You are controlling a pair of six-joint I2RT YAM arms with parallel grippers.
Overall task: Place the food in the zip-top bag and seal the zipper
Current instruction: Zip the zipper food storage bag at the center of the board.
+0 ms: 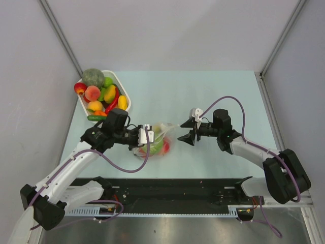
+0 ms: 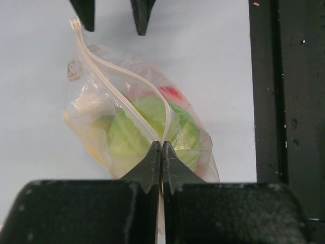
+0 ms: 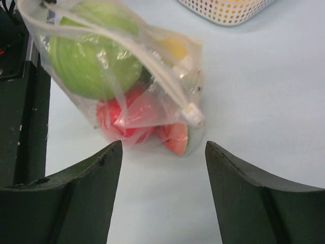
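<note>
The left gripper [image 2: 161, 148] is pinched tight on the zipper [image 2: 122, 76] at the near corner of the zip-top bag [image 2: 132, 132], its two fingers pressed together with the pale strip caught between them; ahead of those fingertips the zipper's two strips bow apart, and they meet again at the far corner; the bag hangs from this gripper above the table [image 1: 203, 91], bulging with food; the right gripper [image 3: 162, 147] stands wide, holding nothing, its jaws facing the bag's opposite end, with the bag's corner just ahead of the gap between them and not touching either finger; seen from the right wrist, a green round fruit [image 3: 91, 61] fills the bag's upper left, a red piece [image 3: 122, 119] sits below it, a watermelon slice [image 3: 175, 140] rests nearest the fingers, and a yellow piece [image 3: 172, 48] lies behind the zipper; well beyond the left gripper, off to its left, the white basket [image 1: 124, 96] holds more toy fruit and vegetables [image 1: 101, 94].
</note>
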